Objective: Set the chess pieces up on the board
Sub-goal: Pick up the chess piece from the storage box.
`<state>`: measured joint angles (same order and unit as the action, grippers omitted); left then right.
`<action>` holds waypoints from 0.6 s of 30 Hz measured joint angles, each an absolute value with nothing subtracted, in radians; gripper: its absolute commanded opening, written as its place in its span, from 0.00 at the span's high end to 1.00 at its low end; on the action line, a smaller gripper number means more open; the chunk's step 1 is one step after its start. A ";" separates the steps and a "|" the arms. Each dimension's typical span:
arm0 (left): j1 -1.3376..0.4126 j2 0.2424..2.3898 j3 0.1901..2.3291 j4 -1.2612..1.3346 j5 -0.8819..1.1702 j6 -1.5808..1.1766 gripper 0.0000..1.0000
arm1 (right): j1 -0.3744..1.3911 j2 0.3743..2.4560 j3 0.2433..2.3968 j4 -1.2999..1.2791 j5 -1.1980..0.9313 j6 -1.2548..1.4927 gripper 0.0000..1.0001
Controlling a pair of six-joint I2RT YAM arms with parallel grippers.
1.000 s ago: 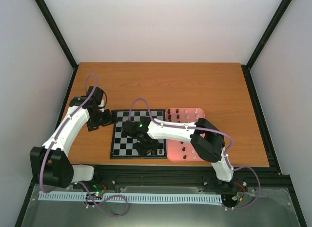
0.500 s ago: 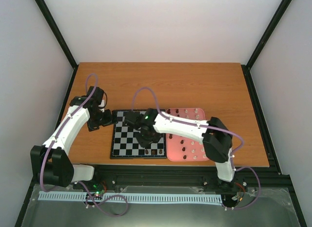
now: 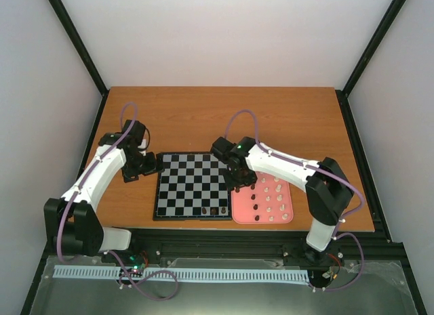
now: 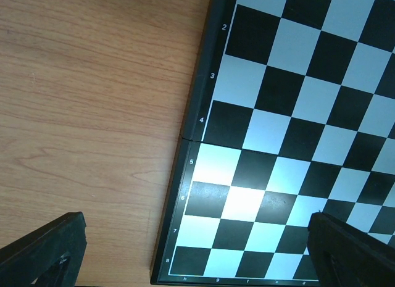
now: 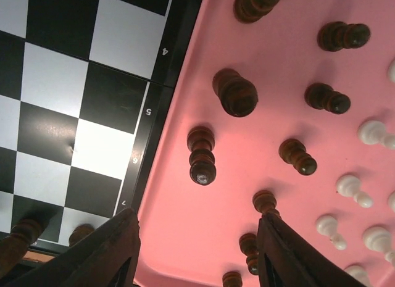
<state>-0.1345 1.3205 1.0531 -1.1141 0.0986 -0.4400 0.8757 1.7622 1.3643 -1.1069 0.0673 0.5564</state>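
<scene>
Both apart, empty | left tool (image 4: pixel 197 256) at board (image 4: pixel 296 114) edge | right tool (image 5: pixel 200 250) over pink tray (image 5: pixel 253 148) | rim reads 2-8

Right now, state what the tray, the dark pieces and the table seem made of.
Tray: probably moulded plastic; uniform pink, smooth, faint sheen.
Dark pieces: likely varnished turned wood, possibly plastic; brown, ringed profiles, glossy highlights.
Table: wood or wood-look laminate; orange-brown grain lines, matte.

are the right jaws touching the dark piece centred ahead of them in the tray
Apart. The right wrist view shows the dark piece ahead of the open right gripper, bare pink tray on both sides of it.
</scene>
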 measured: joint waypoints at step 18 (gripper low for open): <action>-0.134 1.365 1.067 -1.114 0.097 -0.434 0.00 | 0.834 1.832 1.309 -1.006 0.010 0.488 0.55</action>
